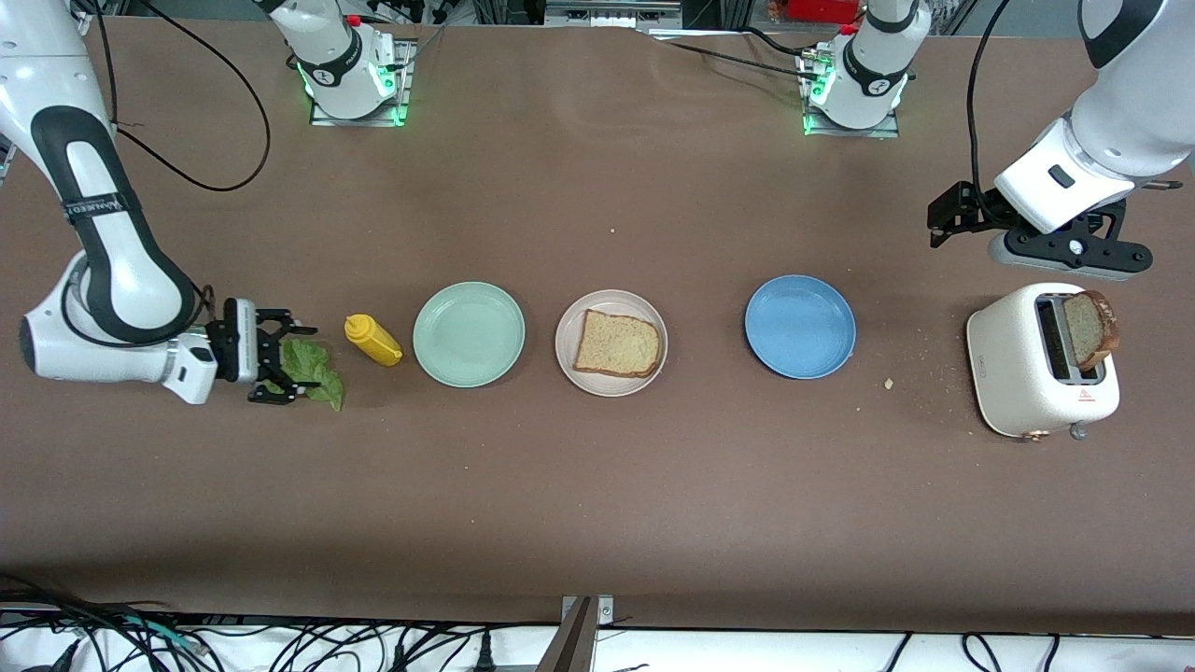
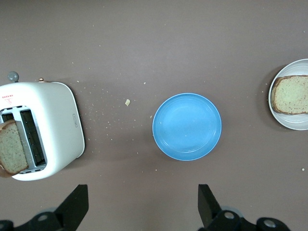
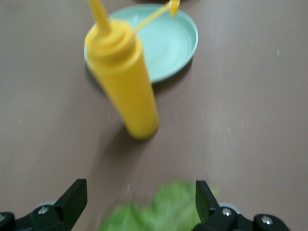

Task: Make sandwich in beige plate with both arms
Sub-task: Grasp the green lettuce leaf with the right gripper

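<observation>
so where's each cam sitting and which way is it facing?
Front: high across the table, facing both bases; shows both arms, right hand at the lettuce, left hand near the toaster.
Left wrist: looks down on toaster, blue plate, beige plate; own fingers open.
Right wrist: low, facing mustard, green plate; own fingers open around lettuce.
Front and left wrist share toaster and both plates.
</observation>
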